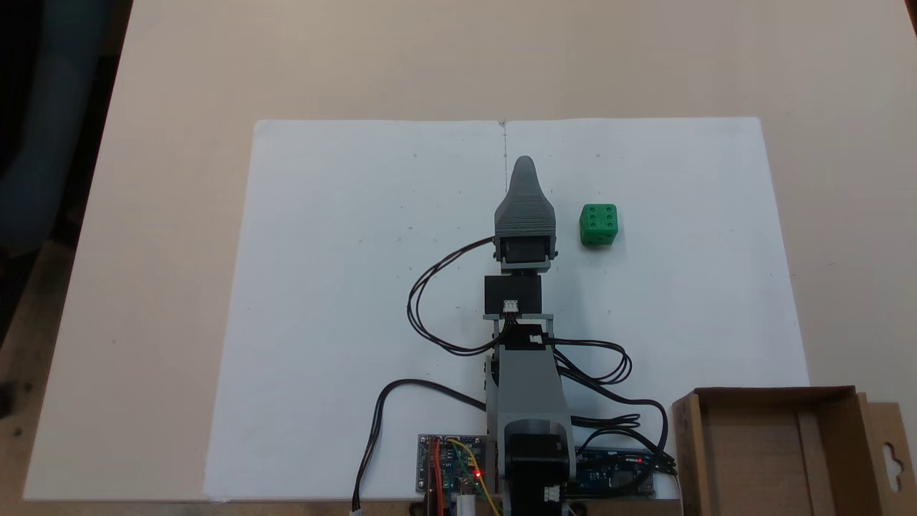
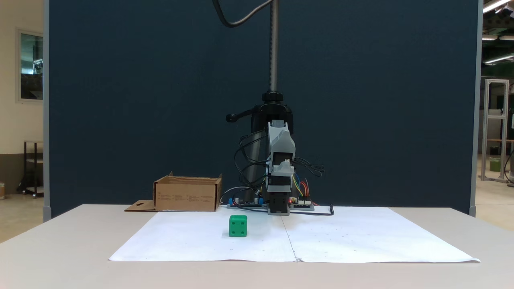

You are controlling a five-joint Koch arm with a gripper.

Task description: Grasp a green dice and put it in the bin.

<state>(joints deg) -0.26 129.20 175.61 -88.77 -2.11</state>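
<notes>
Green dice (image 1: 599, 225) bright, six pips up; end effector (image 1: 524, 166) state unclear.

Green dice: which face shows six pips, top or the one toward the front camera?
The top face of the green dice shows six; the front-facing side shows four.

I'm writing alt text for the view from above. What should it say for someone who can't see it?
A green dice sits on white paper, just right of the grey gripper of a small robot arm, not touching it. An open cardboard bin stands at the lower right corner, beside the arm's base.
</notes>
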